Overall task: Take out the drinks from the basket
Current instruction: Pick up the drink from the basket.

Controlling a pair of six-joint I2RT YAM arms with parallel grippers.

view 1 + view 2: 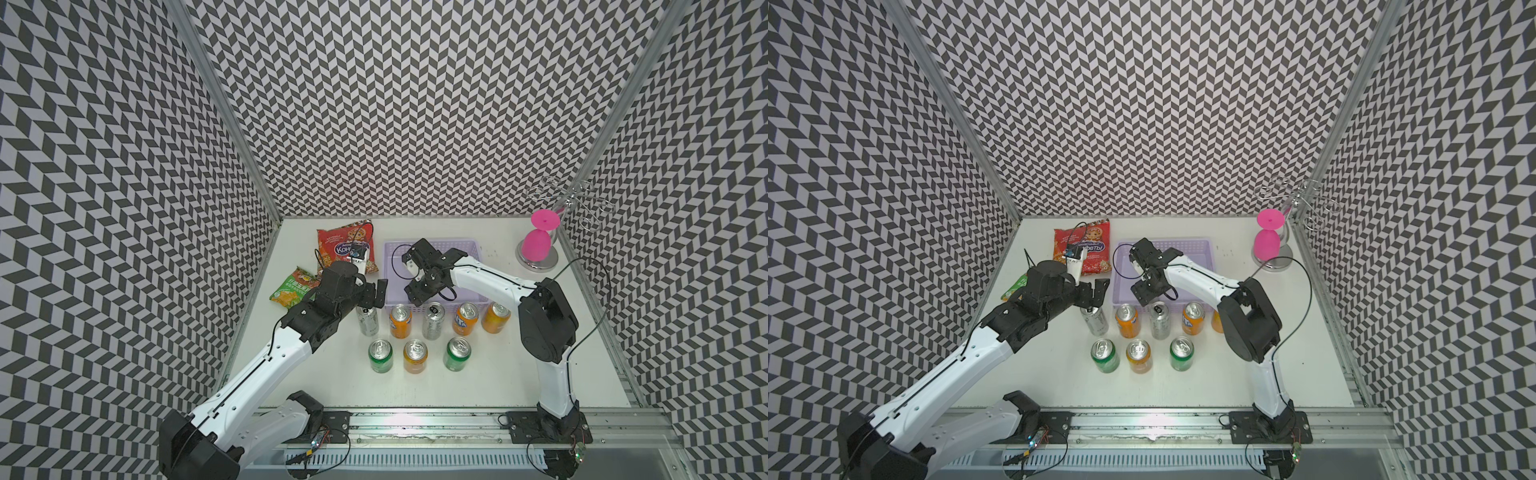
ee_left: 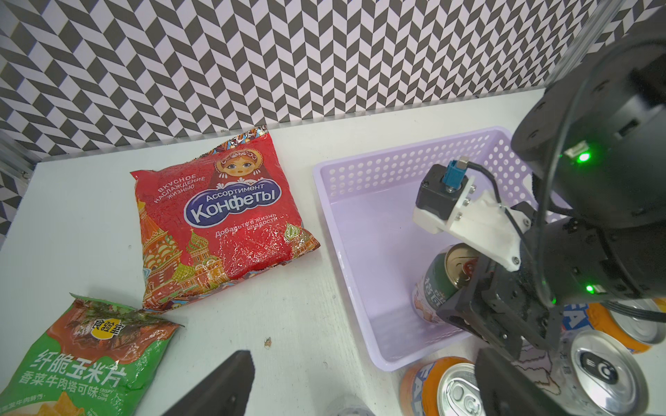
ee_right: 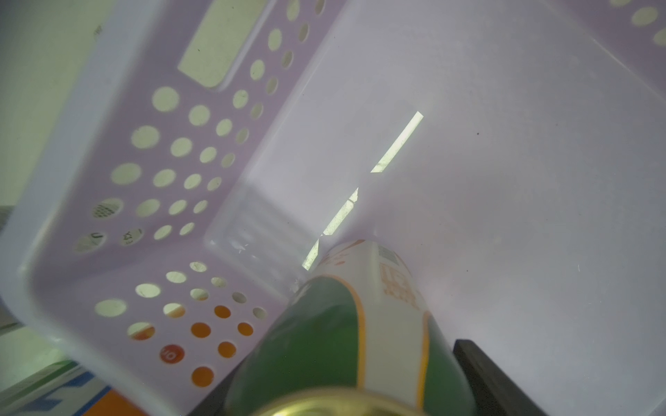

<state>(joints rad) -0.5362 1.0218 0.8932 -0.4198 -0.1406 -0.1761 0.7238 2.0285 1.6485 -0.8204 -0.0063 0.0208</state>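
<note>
Shows the job nearly done: eight drinks cans [image 1: 415, 355] out on the white surface [image 1: 457, 390], just in front of the lavender basket [image 1: 469, 243]: four orange, two green, two slim silver. Leaves one dark green gold-topped can [image 2: 441, 277] upright inside, close to the basket's front wall, with the right hand [image 1: 422, 291] down around it; cannot tell whether clamped yet. Has the left hand [image 1: 374, 297] spread wide, holding nothing, just above a slim silver can [image 1: 368, 326].

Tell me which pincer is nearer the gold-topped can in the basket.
Right. The right pincer straddles the gold-topped can inside the basket; the left pincer hangs outside the basket, over a silver can.
</note>
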